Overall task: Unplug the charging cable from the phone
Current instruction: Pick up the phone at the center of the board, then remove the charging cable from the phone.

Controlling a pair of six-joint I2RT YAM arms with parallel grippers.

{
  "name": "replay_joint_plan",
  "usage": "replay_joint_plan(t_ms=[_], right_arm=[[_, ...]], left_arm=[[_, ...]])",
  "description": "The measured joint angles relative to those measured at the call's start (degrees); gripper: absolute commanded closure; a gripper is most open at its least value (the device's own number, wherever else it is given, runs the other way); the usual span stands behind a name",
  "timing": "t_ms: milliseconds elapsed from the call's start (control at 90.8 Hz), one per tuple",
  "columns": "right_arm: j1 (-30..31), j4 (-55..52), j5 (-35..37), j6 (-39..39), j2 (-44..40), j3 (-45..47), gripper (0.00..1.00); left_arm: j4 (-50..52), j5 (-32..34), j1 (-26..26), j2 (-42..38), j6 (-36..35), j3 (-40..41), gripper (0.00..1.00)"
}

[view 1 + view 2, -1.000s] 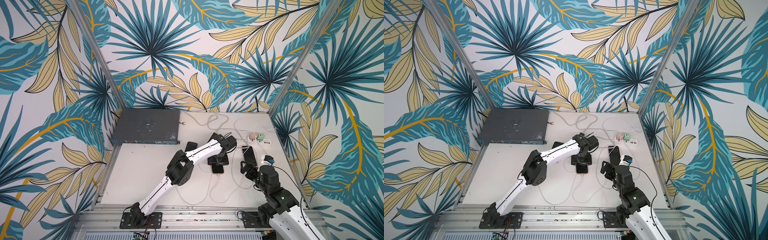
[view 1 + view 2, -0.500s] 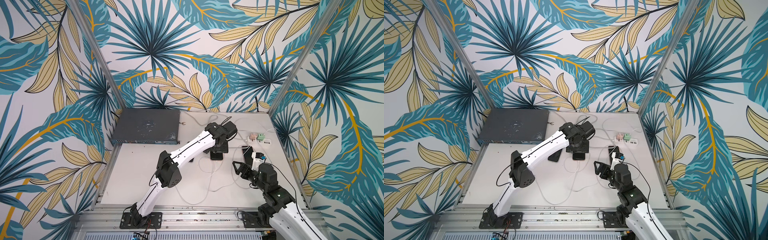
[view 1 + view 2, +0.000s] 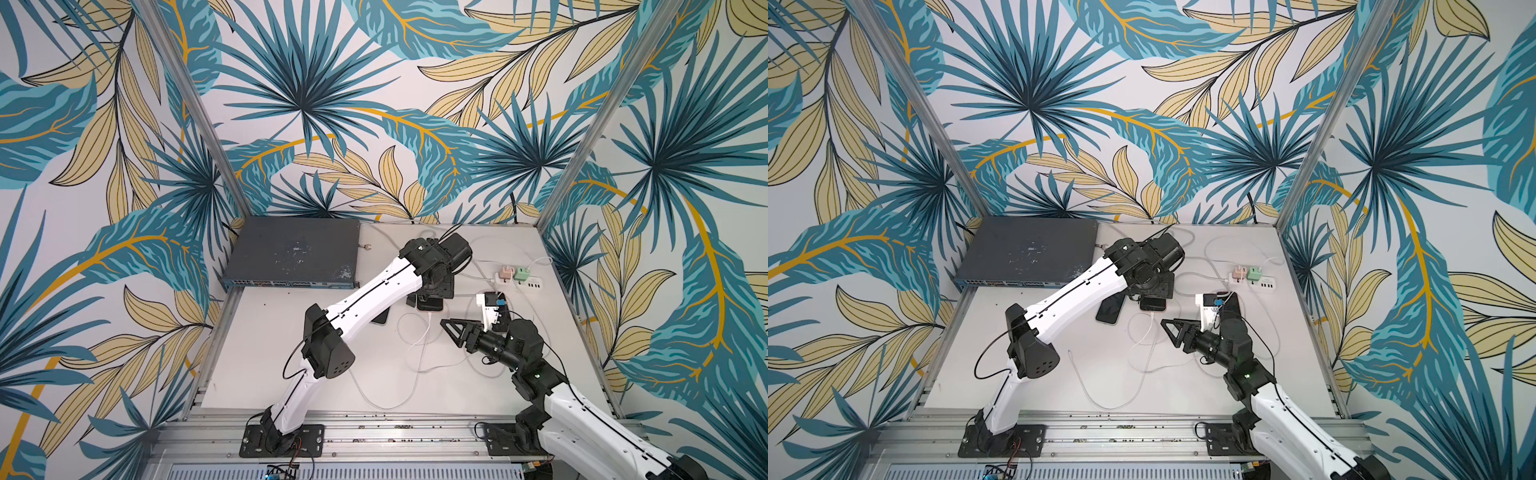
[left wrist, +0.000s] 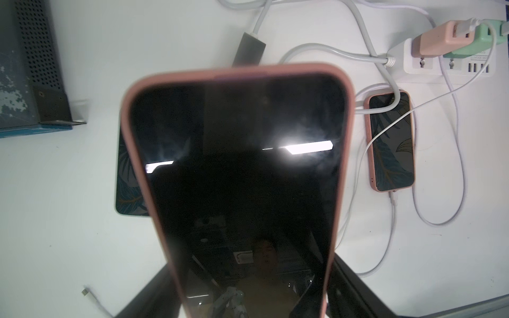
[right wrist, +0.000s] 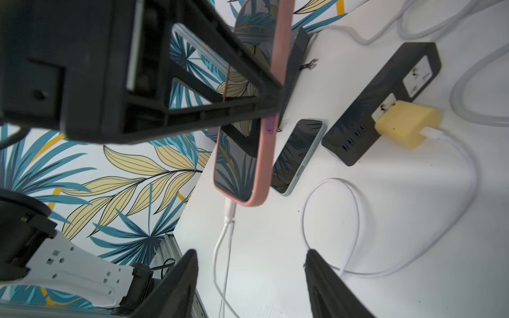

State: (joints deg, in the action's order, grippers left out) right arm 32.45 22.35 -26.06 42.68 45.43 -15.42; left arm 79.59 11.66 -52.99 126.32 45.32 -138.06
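My left gripper (image 3: 432, 293) is shut on the phone (image 4: 237, 165), a dark-screened handset in a pink case, and holds it tilted above the table. The gripper's black fingers (image 4: 349, 286) press on both long edges of the case. In the right wrist view the phone (image 5: 259, 154) hangs with the white plug (image 5: 230, 210) of the charging cable (image 5: 220, 247) still seated in its lower end. My right gripper (image 5: 251, 252) is open just short of that plug, and the cable runs down between its fingers without touching them. In both top views the right gripper (image 3: 1169, 328) sits well above the table, right of the cable (image 3: 428, 328).
A second pink phone (image 4: 391, 143) lies on the table with its own cable. A pale green phone (image 5: 297, 157) lies beside a black power strip (image 5: 385, 102) holding a yellow charger (image 5: 407, 126). A white power strip (image 3: 519, 282) and a grey network switch (image 3: 291, 253) stand at the back.
The left arm has carried the phone up and toward the back. The right gripper has swung left and up to the cable under the phone, and its jaws have narrowed.
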Motion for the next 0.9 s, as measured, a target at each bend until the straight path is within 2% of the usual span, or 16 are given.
replay_joint_plan(t_ms=[297,562,771,903], right_arm=[[3.63,8.72,-1.68,0.98,6.6,0.0,0.37],[5.55,13.9,-1.64,2.29,12.31,-0.11,0.52],[5.92,17.55,-1.64,3.63,13.2,-0.11,0.66],[6.36,19.32,-1.62,4.44,14.12,-0.04,0.68]], left_arm=[[-0.02,-0.11,0.0,0.0,-0.15,0.0,0.52],[-0.04,-0.17,0.02,-0.02,-0.15,0.0,0.52],[-0.07,-0.15,0.0,-0.02,-0.15,0.0,0.52],[-0.02,-0.09,0.07,-0.33,-0.15,0.0,0.52]])
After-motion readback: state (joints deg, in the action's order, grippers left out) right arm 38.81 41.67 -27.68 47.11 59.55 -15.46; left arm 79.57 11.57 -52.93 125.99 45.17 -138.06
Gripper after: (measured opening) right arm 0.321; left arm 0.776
